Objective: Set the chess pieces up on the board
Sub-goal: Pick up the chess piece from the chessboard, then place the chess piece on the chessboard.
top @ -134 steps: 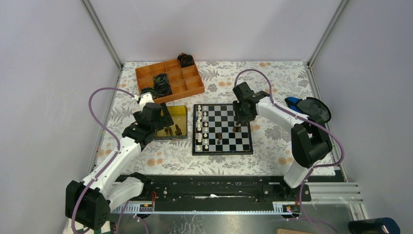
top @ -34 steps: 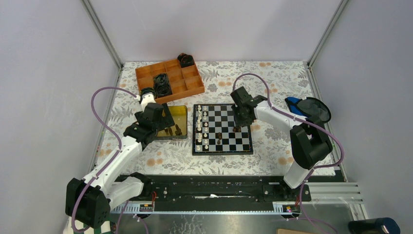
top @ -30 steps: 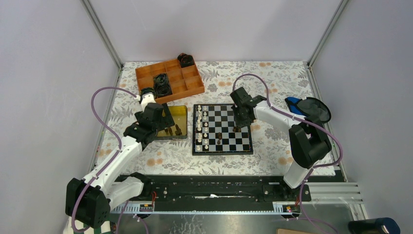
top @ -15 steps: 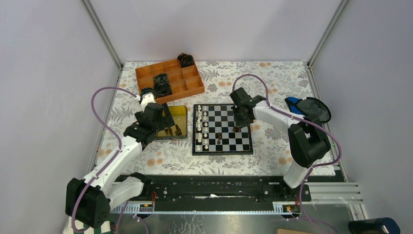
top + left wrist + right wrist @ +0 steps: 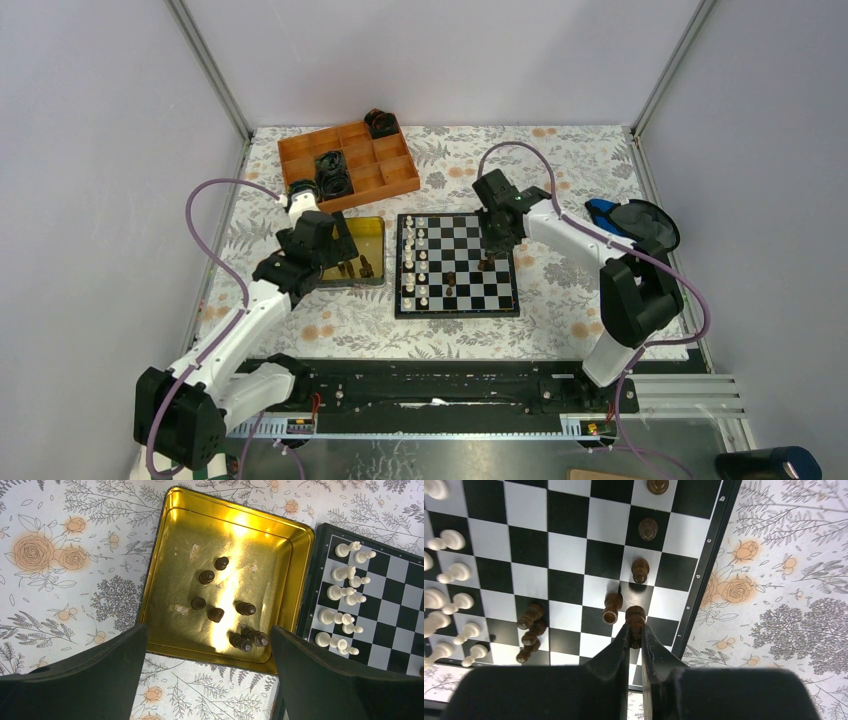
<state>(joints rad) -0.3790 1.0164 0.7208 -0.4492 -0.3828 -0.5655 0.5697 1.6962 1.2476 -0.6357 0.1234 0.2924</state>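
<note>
The board (image 5: 470, 290) lies mid-table, with white chess pieces (image 5: 415, 265) in its two left columns. My right gripper (image 5: 634, 630) is over the board's right side (image 5: 569, 550), shut on a dark brown piece (image 5: 635, 616) that sits close beside another dark piece (image 5: 611, 607). More dark pieces (image 5: 640, 570) stand along that edge, and a cluster (image 5: 530, 630) sits mid-board. My left gripper (image 5: 207, 630) hangs open above the gold tray (image 5: 170, 535), where several dark pieces (image 5: 216, 614) lie. Nothing is between its fingers.
An orange compartment box (image 5: 345, 165) holding black coiled objects stands at the back left. A blue and black object (image 5: 640, 225) sits at the right edge of the floral cloth. The gold tray (image 5: 372, 232) sits just off the board's left border.
My right gripper's fingers have closed on the dark brown piece near the board's right edge. The left arm has stayed over the gold tray.
</note>
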